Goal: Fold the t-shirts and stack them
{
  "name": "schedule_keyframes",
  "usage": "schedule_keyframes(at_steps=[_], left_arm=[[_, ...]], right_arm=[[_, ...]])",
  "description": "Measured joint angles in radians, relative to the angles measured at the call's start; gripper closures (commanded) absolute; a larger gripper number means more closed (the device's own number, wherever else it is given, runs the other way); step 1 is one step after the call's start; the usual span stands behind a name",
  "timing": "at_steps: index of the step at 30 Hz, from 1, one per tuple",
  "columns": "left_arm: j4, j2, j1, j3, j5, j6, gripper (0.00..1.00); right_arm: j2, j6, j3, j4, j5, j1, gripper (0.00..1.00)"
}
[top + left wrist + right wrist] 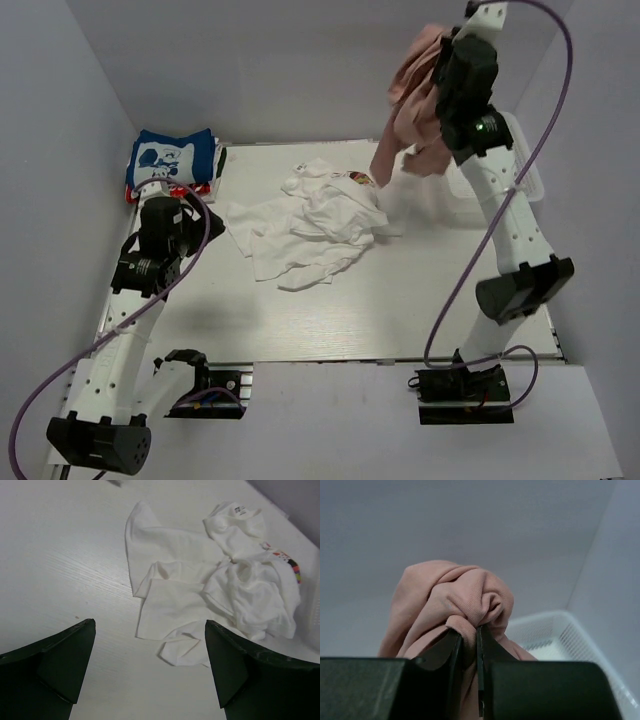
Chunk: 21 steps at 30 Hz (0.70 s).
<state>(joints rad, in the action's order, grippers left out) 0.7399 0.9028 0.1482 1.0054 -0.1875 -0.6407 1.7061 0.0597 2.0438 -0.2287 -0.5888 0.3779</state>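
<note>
Hanging from the right tool (468,635), which is clamped on its bunched cloth, the pink tee (408,92) dangles above the surface (420,300). The left tool (150,625) stands apart near crumpled white tees (200,595).

Pale grey walls (260,70) rnd white wood-grain tbl (400,300).

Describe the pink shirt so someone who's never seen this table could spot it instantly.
At the far right of the table, above the white basket, the right gripper holds up a dusty-pink t-shirt. It's the only pink one, and the only one held aloft.
</note>
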Motion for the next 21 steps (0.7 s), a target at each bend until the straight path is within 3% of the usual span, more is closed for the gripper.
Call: schedule_keyframes(at_steps=[4,15,18,21], left_arm=[[-0.052,-0.074,-0.001,-0.019,0.007,-0.003,0.00],[-0.117,-0.115,0.000,-0.082,0.011,-0.004,0.00],[-0.124,-0.096,0.000,-0.083,0.011,-0.004,0.00],[-0.115,-0.049,0.000,-0.075,0.011,-0.004,0.00]], right_arm=[[0.158,-0.086,0.238,0.043,-0.034,-0.096,1.00],[0.371,-0.119,0.149,0.105,-0.016,-0.387,1.00],[0.417,-0.097,0.106,0.088,0.032,-0.442,0.10],[0.455,-0.079,0.101,0.016,0.112,-0.456,0.10]])
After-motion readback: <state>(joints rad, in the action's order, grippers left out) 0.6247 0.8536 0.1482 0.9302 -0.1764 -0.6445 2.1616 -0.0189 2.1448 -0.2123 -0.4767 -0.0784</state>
